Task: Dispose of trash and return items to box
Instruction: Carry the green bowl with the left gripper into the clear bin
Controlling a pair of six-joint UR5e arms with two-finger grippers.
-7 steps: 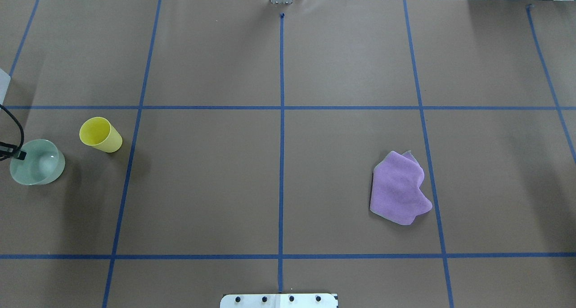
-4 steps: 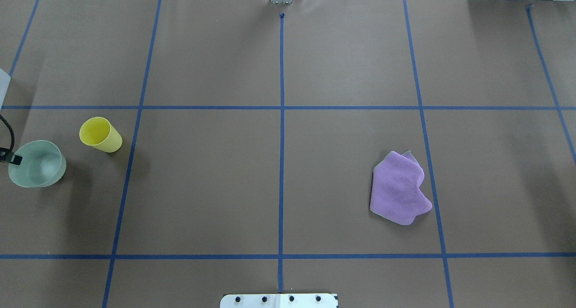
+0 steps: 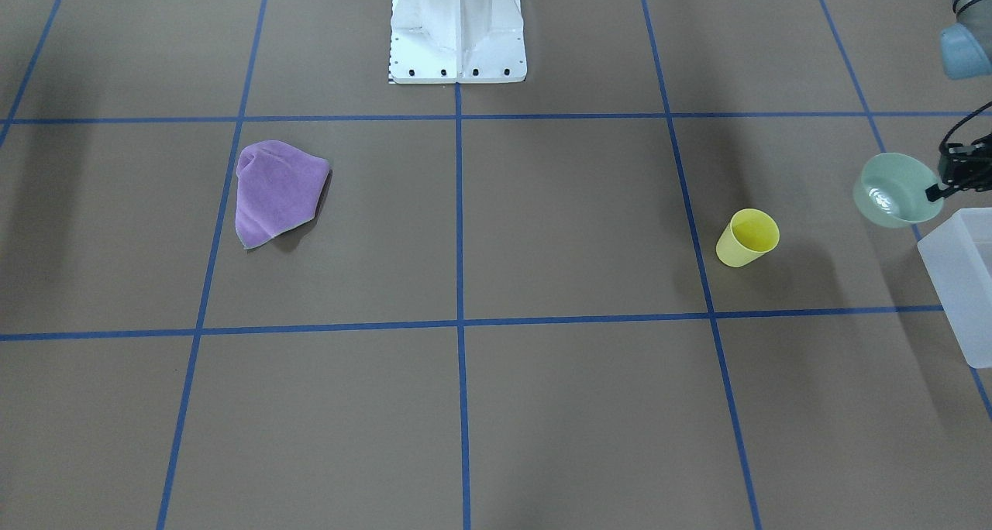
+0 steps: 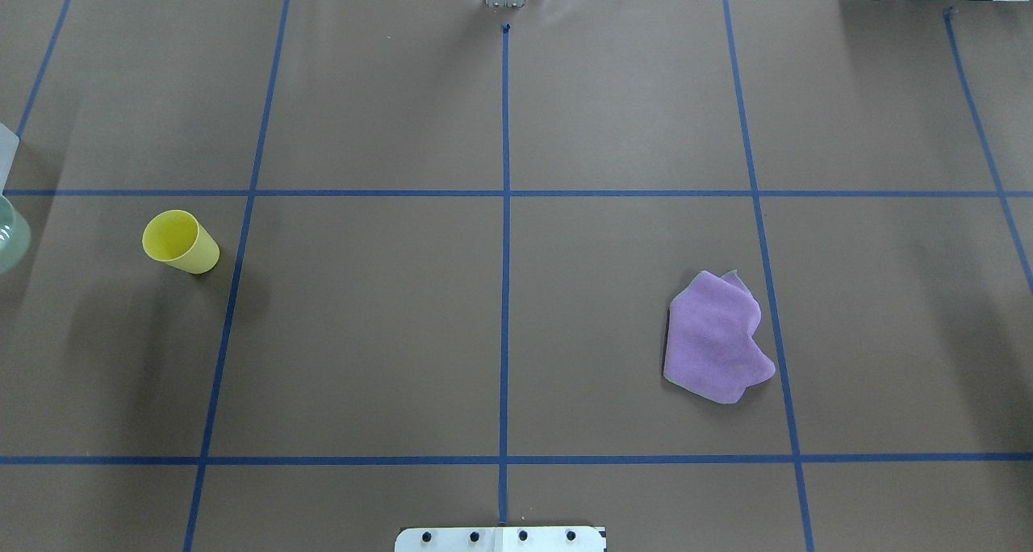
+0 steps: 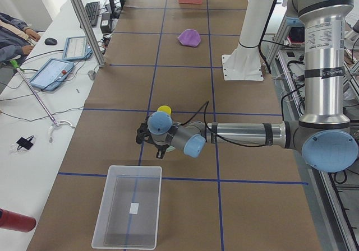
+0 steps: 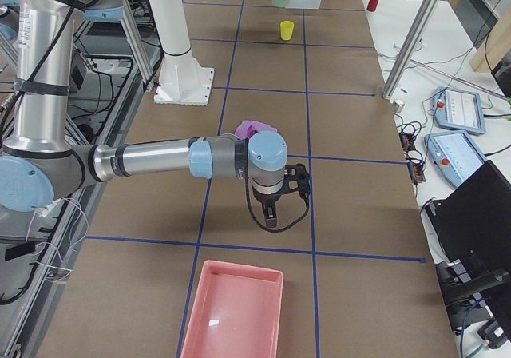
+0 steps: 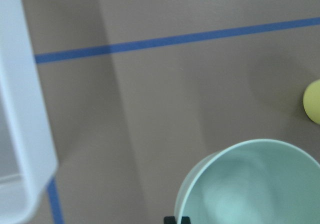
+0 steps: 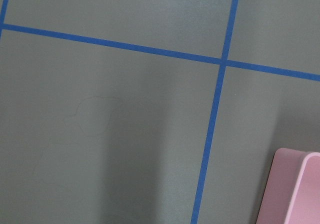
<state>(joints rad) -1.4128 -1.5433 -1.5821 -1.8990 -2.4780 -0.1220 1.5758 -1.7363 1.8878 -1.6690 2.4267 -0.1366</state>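
My left gripper (image 3: 939,187) is shut on the rim of the pale mint-green bowl (image 3: 893,189) and holds it off the table, close beside the translucent white box (image 3: 961,282). The left wrist view shows the bowl (image 7: 250,184) to the right of the box's wall (image 7: 22,109). In the overhead view only a sliver of the bowl (image 4: 10,233) shows at the left edge. A yellow cup (image 3: 748,237) stands upright nearby. My right gripper (image 6: 271,212) hovers over bare table; I cannot tell whether it is open or shut.
A purple cloth (image 4: 714,338) lies crumpled on the right half of the table. A pink tray (image 6: 235,310) stands at the table's right end, its corner in the right wrist view (image 8: 295,184). The white robot pedestal (image 3: 457,26) stands at mid-table.
My left gripper has carried the bowl up and to the left, toward the box, so the bowl is almost out of the overhead view. Cup and cloth have not moved.
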